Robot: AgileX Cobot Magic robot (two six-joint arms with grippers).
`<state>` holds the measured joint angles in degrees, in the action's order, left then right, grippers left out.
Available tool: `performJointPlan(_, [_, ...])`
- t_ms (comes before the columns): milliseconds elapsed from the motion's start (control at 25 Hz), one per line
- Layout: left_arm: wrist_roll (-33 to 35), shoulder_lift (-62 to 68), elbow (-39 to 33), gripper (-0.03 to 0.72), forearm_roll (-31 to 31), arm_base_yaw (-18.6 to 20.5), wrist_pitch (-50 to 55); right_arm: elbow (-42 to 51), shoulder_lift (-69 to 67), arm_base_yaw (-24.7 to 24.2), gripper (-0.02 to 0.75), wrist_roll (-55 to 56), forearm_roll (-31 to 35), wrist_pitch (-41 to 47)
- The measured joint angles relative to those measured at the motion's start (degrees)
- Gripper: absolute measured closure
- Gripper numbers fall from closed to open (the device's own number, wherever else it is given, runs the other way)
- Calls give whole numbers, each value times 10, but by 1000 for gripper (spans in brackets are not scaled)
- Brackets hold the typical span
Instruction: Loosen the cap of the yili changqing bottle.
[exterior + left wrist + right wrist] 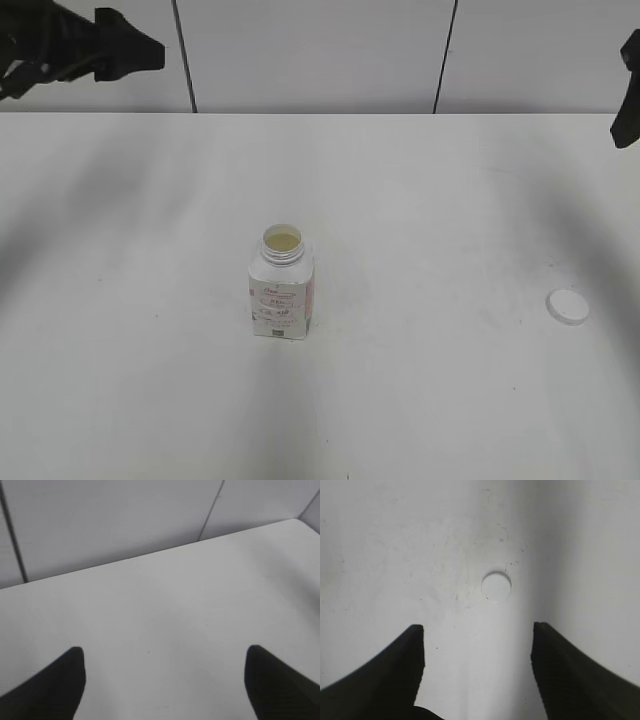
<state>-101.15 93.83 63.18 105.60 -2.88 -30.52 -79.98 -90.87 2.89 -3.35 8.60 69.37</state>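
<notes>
The yili changqing bottle stands upright near the middle of the white table, its neck open and pale liquid showing inside. The cap lies flat on the table at the right, apart from the bottle; it also shows in the right wrist view. My left gripper is open and empty, raised at the far left. My right gripper is open and empty, high above the cap; only a dark part of it shows at the right edge of the exterior view.
The white table meets a pale panelled wall at the back. The table's far corner shows in the left wrist view.
</notes>
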Motion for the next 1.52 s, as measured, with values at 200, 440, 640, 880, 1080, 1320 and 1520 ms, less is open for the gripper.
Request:
performJointPlan(200, [-2, 0, 0, 84, 0, 0, 112, -10, 0, 0, 212, 0, 0, 1])
performJointPlan(440, [-4, 0, 0, 84, -1, 0, 223, -10, 0, 0, 212, -1, -1, 2])
performJointPlan(640, [-4, 0, 0, 84, -1, 0, 305, -10, 0, 0, 212, -1, -4, 2])
performJointPlan(880, [-4, 0, 0, 84, -5, 0, 353, -10, 0, 0, 212, -3, -9, 2])
performJointPlan(1080, [-4, 0, -18, 85, -11, 0, 348, -10, 0, 0, 212, -3, -11, 3])
performJointPlan(1320, [-4, 0, -34, 93, -27, 0, 290, -11, 0, 0, 212, -3, -11, 3])
performJointPlan(1520, [-4, 0, -34, 95, -35, 0, 275, -12, 10, 0, 212, -5, -10, 3])
